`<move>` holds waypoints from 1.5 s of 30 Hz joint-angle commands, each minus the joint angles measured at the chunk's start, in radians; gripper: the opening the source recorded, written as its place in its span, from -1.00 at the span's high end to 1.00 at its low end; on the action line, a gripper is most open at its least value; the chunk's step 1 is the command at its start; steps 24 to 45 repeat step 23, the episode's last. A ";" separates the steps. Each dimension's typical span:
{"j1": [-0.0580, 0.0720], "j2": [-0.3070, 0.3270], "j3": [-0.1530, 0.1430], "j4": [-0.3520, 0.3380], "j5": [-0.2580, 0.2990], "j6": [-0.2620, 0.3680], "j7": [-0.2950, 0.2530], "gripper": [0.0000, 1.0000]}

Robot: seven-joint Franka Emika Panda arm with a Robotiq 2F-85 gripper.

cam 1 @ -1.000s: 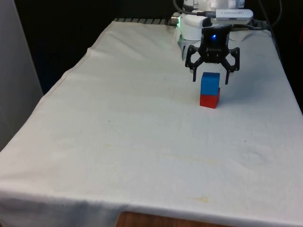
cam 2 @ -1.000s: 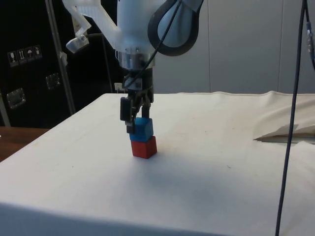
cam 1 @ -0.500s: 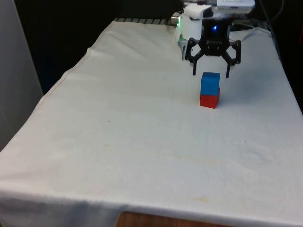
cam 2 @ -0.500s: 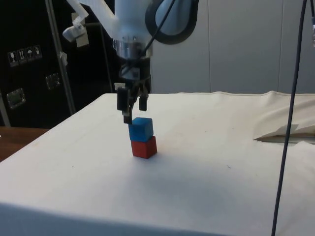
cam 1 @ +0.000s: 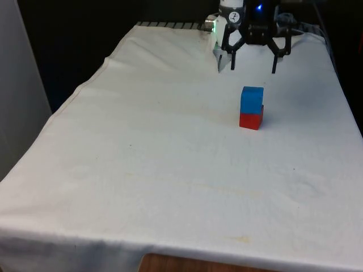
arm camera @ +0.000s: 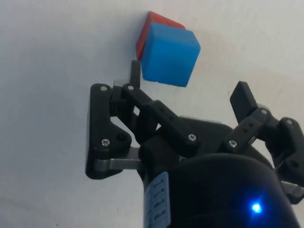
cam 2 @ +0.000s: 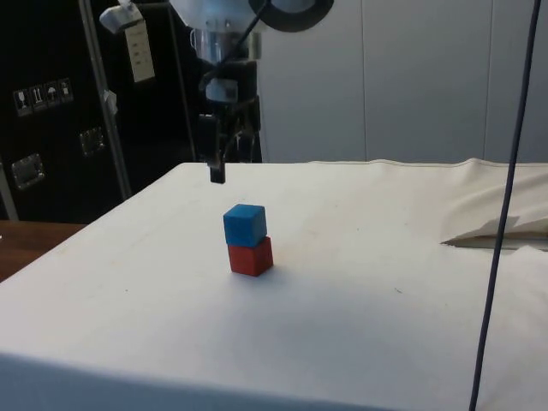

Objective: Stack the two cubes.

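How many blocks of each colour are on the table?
Blue block: 1, sitting on top of the red one
Red block: 1, on the white cloth
Total: 2 blocks

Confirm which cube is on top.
The blue cube is on top, resting on the red cube, which sits on the cloth.
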 commanded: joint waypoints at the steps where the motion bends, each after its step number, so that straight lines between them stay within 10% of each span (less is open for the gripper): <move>1: 0.000 -0.005 0.002 0.007 0.010 -0.022 -0.001 -1.00; 20: 0.000 -0.043 0.003 0.061 0.015 -0.150 -0.003 -1.00; 45: 0.000 -0.043 0.002 0.061 0.011 -0.148 -0.001 -1.00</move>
